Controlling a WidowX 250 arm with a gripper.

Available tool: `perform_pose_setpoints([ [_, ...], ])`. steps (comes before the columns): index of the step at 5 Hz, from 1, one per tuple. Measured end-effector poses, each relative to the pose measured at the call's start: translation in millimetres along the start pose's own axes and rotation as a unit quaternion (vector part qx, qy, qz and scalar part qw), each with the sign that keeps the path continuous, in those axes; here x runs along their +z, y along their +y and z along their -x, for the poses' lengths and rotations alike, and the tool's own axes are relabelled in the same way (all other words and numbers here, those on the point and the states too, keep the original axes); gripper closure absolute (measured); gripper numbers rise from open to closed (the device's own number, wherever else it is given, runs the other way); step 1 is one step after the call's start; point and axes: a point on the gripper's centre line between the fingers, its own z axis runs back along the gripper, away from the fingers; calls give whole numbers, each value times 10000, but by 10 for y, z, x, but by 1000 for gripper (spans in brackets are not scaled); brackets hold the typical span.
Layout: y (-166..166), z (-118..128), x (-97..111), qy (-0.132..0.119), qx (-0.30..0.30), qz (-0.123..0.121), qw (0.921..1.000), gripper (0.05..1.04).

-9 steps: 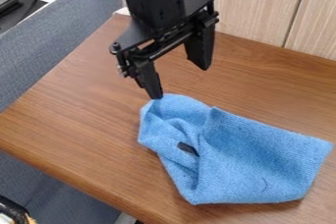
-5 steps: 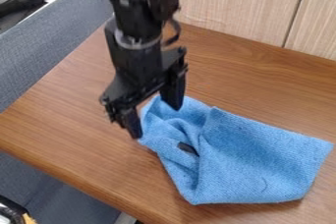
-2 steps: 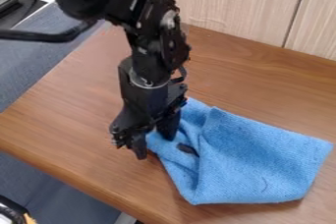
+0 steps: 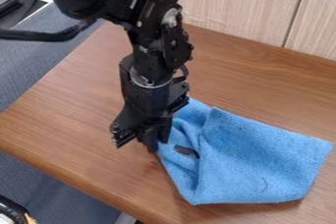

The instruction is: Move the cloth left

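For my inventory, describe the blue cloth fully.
The blue cloth lies folded and creased on the wooden table. It looks soft and towel-like, and carries a small dark patch, perhaps a tag, and a thin curved mark. The black hand appears to pinch its edge at the picture's left.

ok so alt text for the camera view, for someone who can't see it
A black robot tool pinches the picture-left edge of a folded, rumpled blue cloth lying on a brown wooden table. A small dark patch shows on the cloth; a pale panel stands behind.
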Motion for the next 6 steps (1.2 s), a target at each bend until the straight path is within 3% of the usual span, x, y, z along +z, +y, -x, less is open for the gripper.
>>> perform_pose_setpoints([
  [1,12,-21,31,34,61,15,10000,1024],
  [2,-54,-16,107,116,76,29,9999,1029],
  [3,-220,-68,278,209,198,207,9994,1029],
  [4,-482,-284,585,266,538,588,9965,1029],
  [6,-879,-740,710,424,1165,776,9892,1029],
])
